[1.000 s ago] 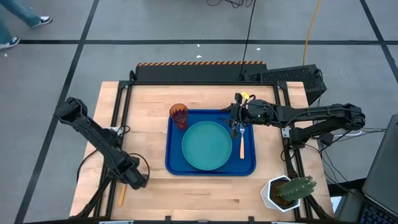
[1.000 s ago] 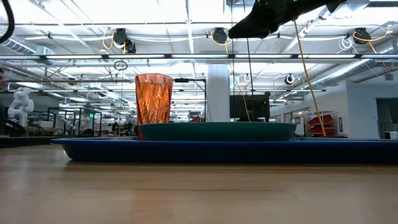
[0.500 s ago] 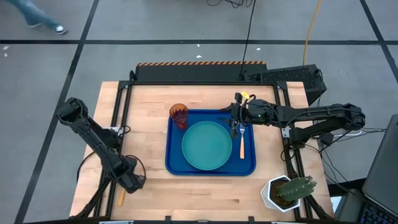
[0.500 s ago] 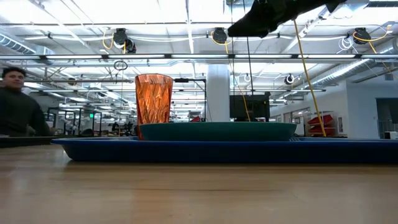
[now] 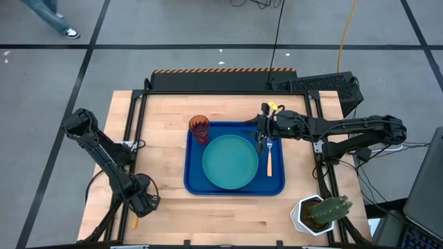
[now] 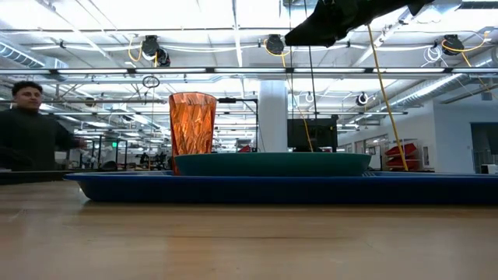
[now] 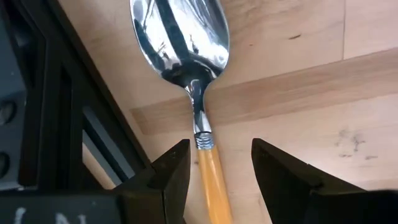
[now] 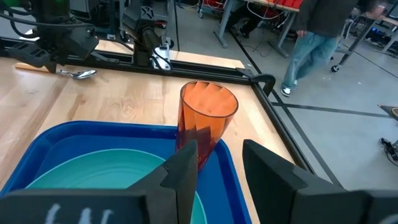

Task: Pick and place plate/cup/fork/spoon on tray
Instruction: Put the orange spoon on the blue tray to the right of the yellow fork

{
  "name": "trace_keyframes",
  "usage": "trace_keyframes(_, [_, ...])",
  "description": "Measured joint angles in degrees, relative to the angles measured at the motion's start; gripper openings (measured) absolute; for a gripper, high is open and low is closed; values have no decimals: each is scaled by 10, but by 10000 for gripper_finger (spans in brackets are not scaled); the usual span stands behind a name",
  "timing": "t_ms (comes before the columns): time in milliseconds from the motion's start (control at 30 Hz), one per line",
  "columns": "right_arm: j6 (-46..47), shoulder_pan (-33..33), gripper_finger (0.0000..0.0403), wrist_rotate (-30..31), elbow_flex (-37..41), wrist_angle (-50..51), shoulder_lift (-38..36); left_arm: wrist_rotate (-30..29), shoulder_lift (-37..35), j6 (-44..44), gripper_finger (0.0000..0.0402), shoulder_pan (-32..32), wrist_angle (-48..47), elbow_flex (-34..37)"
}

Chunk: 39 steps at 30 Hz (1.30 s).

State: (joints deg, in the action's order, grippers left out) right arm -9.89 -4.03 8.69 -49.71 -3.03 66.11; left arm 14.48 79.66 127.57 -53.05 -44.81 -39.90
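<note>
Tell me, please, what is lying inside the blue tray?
The tray holds the teal plate, the amber cup in a far corner, and the orange-handled fork beside the plate. The right gripper hangs above the fork's tines.

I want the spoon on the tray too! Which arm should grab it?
Left. The left gripper hangs open right over the spoon, fingers either side of its handle. The right gripper is away over the tray.
</note>
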Motion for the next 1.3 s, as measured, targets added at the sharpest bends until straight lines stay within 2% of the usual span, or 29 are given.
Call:
trace_keyframes(167, [0, 0, 121, 0, 0, 0, 0, -1, 0, 0, 175, -8, 11, 15])
trace_keyframes(400, [0, 0, 121, 0, 0, 9, 0, 2, -3, 14, 175, -18, 88, 68])
trace_keyframes(600, [0, 0, 121, 0, 0, 11, 0, 1, -3, 13, 171, -19, 94, 76])
trace_keyframes(700, [-4, 0, 121, 0, 0, 11, 0, 0, -3, 11, 145, -19, 96, 76])
trace_keyframes(933, [-13, 0, 121, 0, 0, 10, 0, -5, -2, 4, 34, -19, 104, 76])
trace_keyframes(1300, [-30, 0, 121, 0, 0, 5, 0, -1, -7, -2, 34, -4, 127, 80])
